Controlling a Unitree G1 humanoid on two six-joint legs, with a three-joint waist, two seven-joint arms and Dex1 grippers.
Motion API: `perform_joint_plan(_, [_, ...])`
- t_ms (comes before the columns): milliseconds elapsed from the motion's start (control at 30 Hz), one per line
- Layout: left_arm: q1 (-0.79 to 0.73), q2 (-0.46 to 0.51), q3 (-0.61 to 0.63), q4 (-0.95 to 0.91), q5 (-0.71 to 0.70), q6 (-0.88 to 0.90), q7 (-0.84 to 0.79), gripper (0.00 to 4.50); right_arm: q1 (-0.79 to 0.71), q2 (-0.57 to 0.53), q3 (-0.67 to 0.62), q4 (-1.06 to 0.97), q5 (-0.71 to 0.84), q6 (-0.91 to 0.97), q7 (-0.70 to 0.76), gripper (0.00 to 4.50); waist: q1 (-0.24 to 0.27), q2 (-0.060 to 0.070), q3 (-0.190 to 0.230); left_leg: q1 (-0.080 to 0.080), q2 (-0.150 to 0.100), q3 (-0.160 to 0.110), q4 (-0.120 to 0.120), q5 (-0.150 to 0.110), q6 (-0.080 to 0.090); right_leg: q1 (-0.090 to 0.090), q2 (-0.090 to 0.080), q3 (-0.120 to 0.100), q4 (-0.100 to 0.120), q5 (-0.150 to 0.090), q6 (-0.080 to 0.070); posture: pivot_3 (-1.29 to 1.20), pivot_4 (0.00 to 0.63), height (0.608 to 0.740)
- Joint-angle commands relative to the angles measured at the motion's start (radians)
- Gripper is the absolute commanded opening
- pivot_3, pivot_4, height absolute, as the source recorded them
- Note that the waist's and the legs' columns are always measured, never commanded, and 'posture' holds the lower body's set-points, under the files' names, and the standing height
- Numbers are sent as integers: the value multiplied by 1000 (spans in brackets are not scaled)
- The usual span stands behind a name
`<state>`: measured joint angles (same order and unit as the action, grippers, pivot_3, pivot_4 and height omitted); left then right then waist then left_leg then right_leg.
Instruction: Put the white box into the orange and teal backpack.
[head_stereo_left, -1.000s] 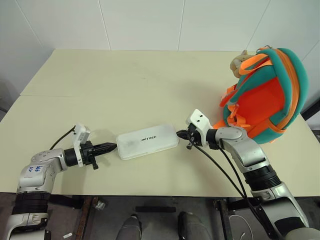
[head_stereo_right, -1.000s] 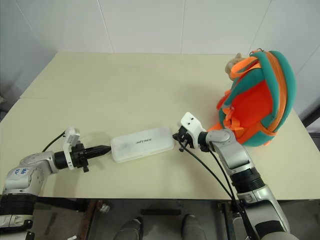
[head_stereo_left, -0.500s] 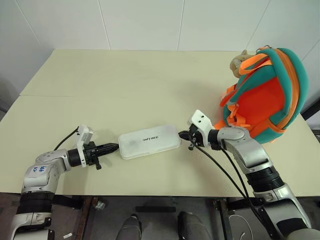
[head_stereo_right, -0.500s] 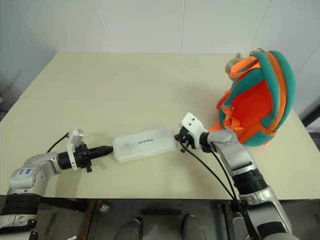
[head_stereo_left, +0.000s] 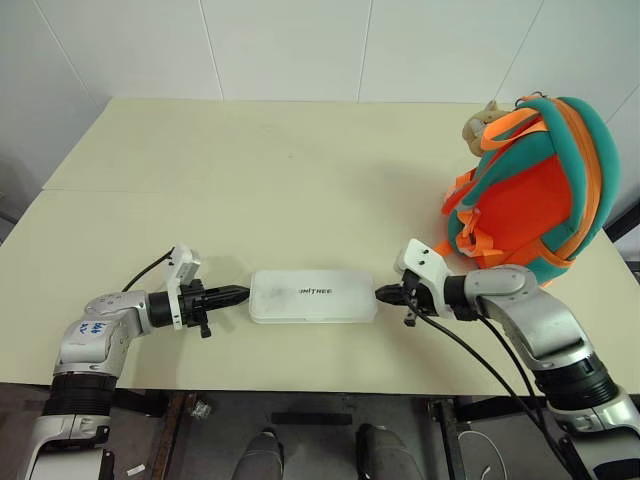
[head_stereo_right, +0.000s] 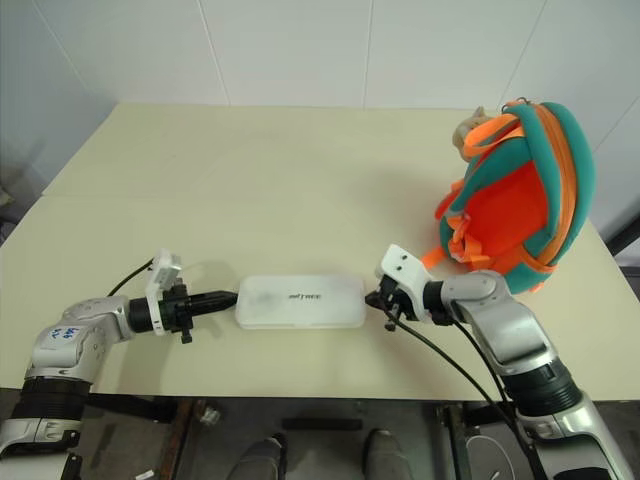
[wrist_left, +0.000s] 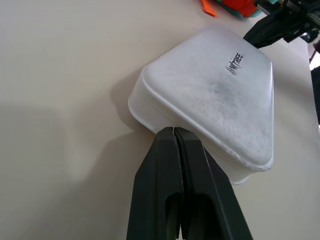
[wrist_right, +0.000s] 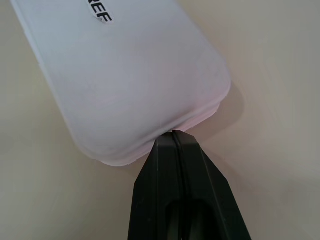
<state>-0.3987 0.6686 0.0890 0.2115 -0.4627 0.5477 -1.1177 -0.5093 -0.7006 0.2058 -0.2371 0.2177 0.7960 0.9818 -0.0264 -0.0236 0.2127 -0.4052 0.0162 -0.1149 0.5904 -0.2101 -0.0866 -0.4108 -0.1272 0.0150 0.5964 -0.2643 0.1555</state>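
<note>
We see the white box (head_stereo_left: 313, 297) lying flat on the cream table (head_stereo_left: 250, 190), near the front edge and between the two grippers. Its long axis runs straight across from left to right, parallel to that edge, with the small dark lettering on top reading upright toward us.

The left gripper (head_stereo_left: 243, 294) has its black fingers pressed together into a single point, the tip touching the box's left short end; the left wrist view shows that tip meeting the rim partway along that end. The right gripper (head_stereo_left: 380, 294) is likewise pressed together, and its tip touches the middle of the right short end. Neither pinches anything.

The orange and teal backpack (head_stereo_left: 530, 190) stands upright at the table's far right, well apart from the box.
</note>
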Motion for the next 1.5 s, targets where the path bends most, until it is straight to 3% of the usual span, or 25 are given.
perform_joint_plan(33, [-21, 1, -59, -62, -4, 6, -61, 39, 27, -16, -11, -101, 70, 26, 39, 12, 0, 0, 0, 0, 0, 0, 0, 0, 0, 0, 0, 0, 0, 0, 0, 0, 150, 740])
perform_joint_plan(600, [-12, 42, -111, -76, 32, 60, -63, 39, 166, -106, -95, -218, 131, 101, -14, 12, 1, 0, 0, -1, 0, 1, 0, 0, 0, 1, 0, 0, -3, -1, -2, 0, 150, 740])
perform_joint_plan(1500, [25, 66, -115, -188, 28, 139, -42, 39, 149, -113, -64, -139, 113, 37, -34, 12, 1, 0, 0, -1, 0, 1, 1, 0, 0, 1, 0, 1, -4, -2, -4, 0, 150, 740])
